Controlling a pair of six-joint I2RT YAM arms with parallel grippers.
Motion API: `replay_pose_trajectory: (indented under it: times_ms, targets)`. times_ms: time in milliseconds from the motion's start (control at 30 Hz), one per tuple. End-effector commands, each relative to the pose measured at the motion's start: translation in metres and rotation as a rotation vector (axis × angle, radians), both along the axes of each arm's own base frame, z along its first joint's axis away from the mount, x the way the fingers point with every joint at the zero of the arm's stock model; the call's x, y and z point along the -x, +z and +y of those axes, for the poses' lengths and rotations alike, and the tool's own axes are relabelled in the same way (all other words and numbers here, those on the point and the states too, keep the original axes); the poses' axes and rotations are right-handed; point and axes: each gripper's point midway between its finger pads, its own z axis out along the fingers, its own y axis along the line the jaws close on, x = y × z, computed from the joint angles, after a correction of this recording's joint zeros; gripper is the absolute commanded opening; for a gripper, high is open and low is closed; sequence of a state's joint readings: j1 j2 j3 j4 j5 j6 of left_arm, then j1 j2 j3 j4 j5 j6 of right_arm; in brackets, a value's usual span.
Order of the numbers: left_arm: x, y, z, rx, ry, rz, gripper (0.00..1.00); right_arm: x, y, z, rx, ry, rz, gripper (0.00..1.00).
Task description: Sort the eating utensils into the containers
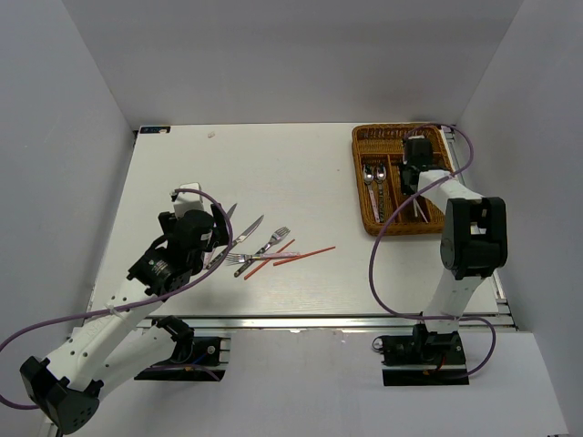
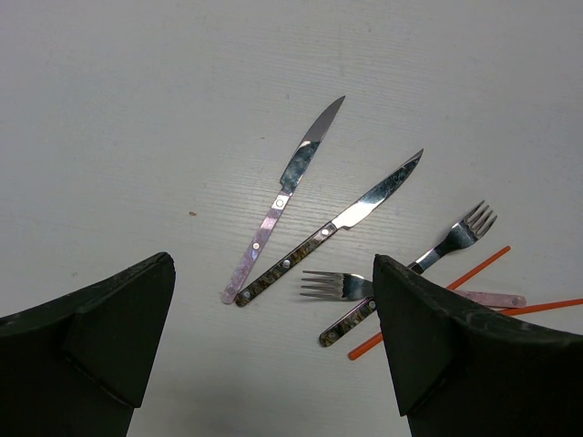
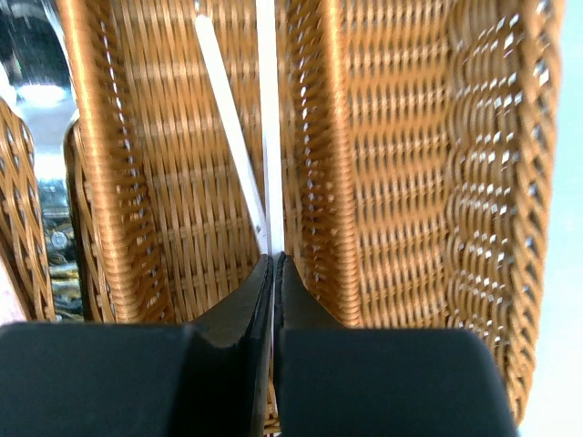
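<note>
Two knives, one pink-handled [image 2: 282, 196] and one dark-handled [image 2: 339, 221], two forks [image 2: 448, 244] [image 2: 332, 285] and two red chopsticks [image 2: 478, 267] lie loose on the table. In the top view they lie left of centre, around the fork [image 1: 273, 241]. My left gripper [image 2: 273, 266] [image 1: 217, 238] is open and empty well above them, near the knife handles. My right gripper [image 3: 274, 259] [image 1: 413, 182] is inside the wicker tray [image 1: 364, 214], shut on a white chopstick [image 3: 267, 137]. A second white chopstick [image 3: 228, 118] lies in the same slot. Two spoons [image 1: 372, 176] lie in a left slot.
White walls close in the table on the left, back and right. The tray stands at the back right corner. The slot right of my right gripper [image 3: 401, 182] holds nothing in view. Purple cables loop off both arms.
</note>
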State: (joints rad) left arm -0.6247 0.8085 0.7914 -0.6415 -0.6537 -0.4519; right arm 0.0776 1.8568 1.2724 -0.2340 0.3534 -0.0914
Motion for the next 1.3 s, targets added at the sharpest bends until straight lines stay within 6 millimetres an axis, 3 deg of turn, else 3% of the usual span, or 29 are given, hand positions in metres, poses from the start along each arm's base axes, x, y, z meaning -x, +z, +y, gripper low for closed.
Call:
replay_pose_trajectory:
  times_ms: [0,300,467,667,967,1067,1267]
  targets:
    - [-0.001,0.005,0.001,0.011,0.001,-0.025,0.98,-0.019,0.028,-0.007,0.035,-0.001,-0.066,0.0]
    - [-0.001,0.006,0.003,0.01,0.01,-0.031,0.98,-0.03,0.015,-0.003,0.044,0.04,-0.025,0.0]
    - [-0.001,0.005,0.001,0.008,0.005,-0.024,0.98,-0.022,0.001,0.0,0.044,0.05,0.015,0.0]
    - [-0.001,0.005,0.002,0.008,0.006,-0.026,0.98,-0.018,0.003,-0.023,0.152,-0.042,-0.006,0.0]
    - [-0.001,0.006,0.002,0.012,0.005,-0.03,0.98,-0.026,0.017,0.016,0.013,0.105,-0.039,0.0]
    - [-0.001,0.006,0.001,0.014,0.004,-0.031,0.98,-0.022,0.016,0.025,-0.031,0.131,-0.018,0.13]
    - [-0.001,0.006,0.001,0.012,0.001,-0.027,0.98,-0.018,0.025,0.035,-0.1,0.123,-0.026,0.28]
